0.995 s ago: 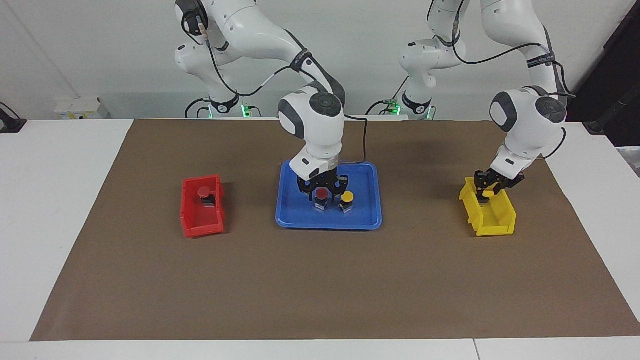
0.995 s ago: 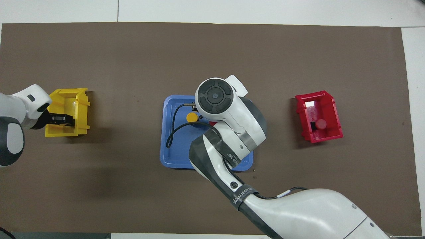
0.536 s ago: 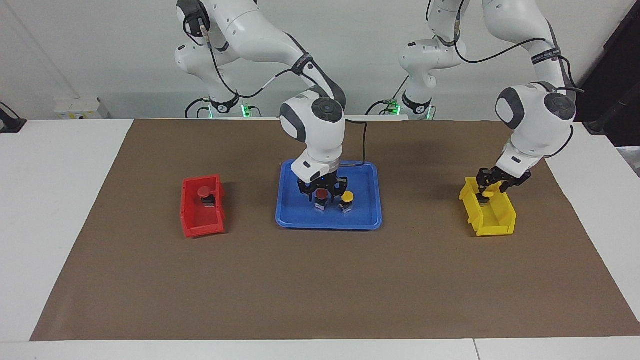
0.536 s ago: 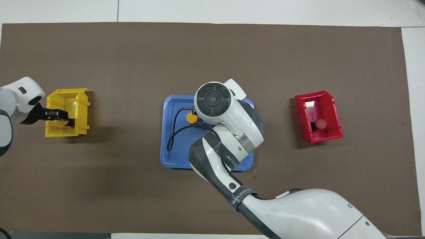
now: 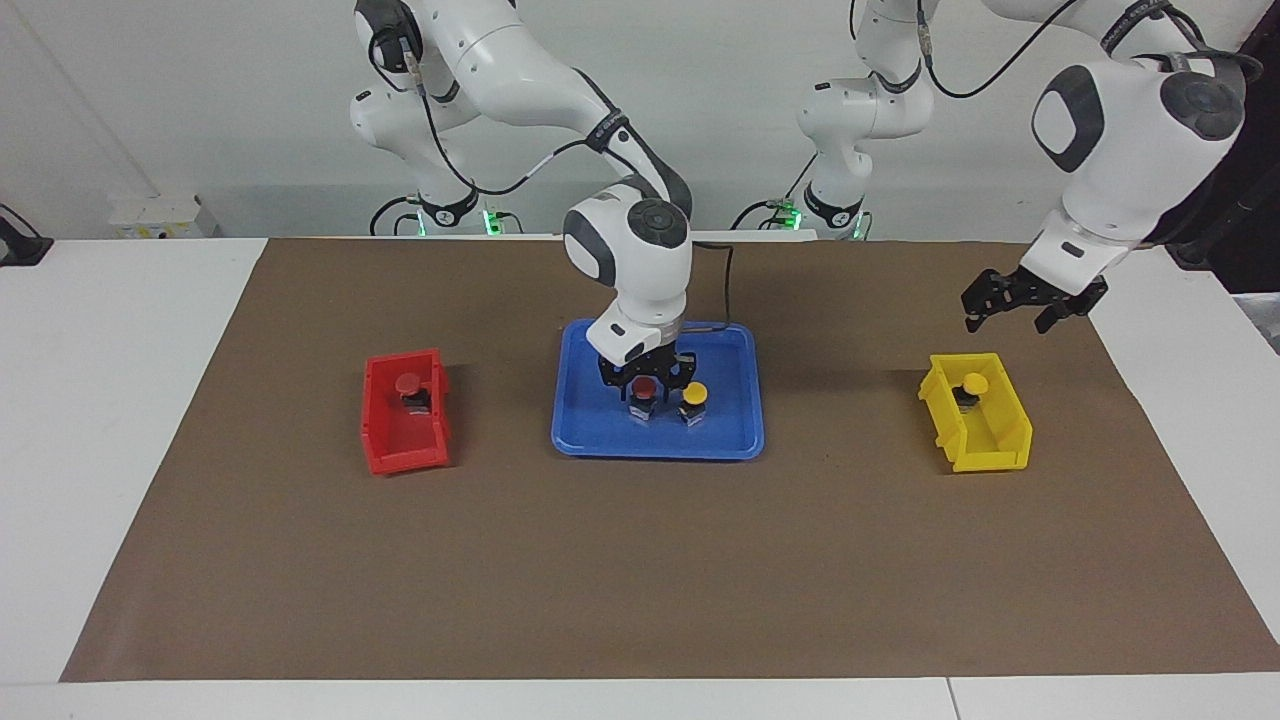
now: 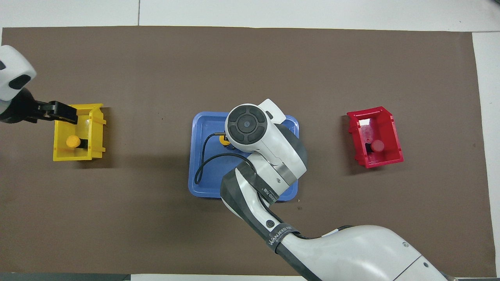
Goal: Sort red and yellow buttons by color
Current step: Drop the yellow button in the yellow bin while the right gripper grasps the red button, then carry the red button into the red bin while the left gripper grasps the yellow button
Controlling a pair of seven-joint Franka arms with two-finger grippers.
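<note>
Two buttons binned so far: red button point(image 5: 407, 383) in red bin point(image 5: 372, 420), yellow button point(image 5: 975, 383) just released into yellow bin point(image 5: 1010, 440) near the mat's left-arm edge. Left gripper point(image 5: 1020, 307) raised above that bin since a second ago, fingers spread, empty. Right gripper point(image 5: 646, 376) low over blue tray point(image 5: 730, 440) at mat centre, still open, closing around second red button point(image 5: 647, 389); fingers partly hidden. Second yellow button point(image 5: 694, 394) beside it, awaiting pickup.
</note>
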